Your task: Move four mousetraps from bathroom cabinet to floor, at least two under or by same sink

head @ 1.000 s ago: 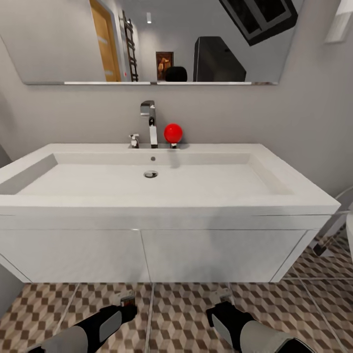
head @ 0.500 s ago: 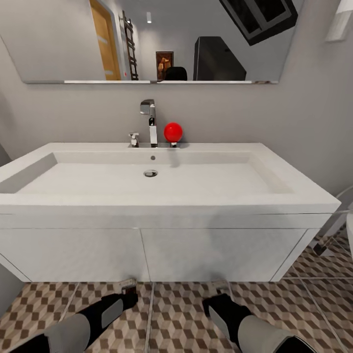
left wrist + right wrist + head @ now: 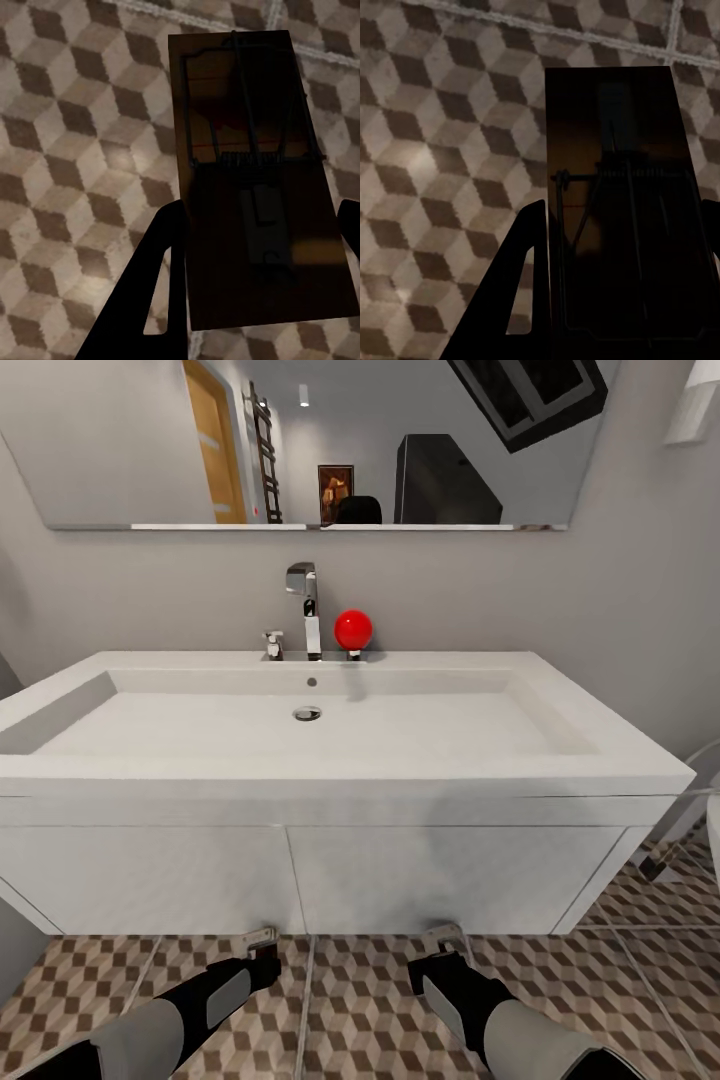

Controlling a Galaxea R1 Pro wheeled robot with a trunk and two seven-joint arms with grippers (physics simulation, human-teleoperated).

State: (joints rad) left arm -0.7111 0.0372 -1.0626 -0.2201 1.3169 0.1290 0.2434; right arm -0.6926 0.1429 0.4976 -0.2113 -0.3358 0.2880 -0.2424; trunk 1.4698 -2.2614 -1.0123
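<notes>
In the head view both arms reach low toward the foot of the white vanity, cut off by the bottom edge. The left gripper sits just in front of the vanity's base, its tip pale and small; what it carries is hard to make out there. The left wrist view settles it: a dark brown trap lies between the two black fingers, which are clamped on its long edges, the right-hand finger mostly cut off at the frame edge. Its wire spring and bar are clear, its near end in shadow. Below it lies the cube-patterned floor; whether the trap touches the tiles cannot be told.

The sink spans the middle, with a chrome tap and a red ball behind it.

The right gripper also points at the vanity's base. In the right wrist view it grips a second trap, very dark, its lower end cut off, over the floor.
</notes>
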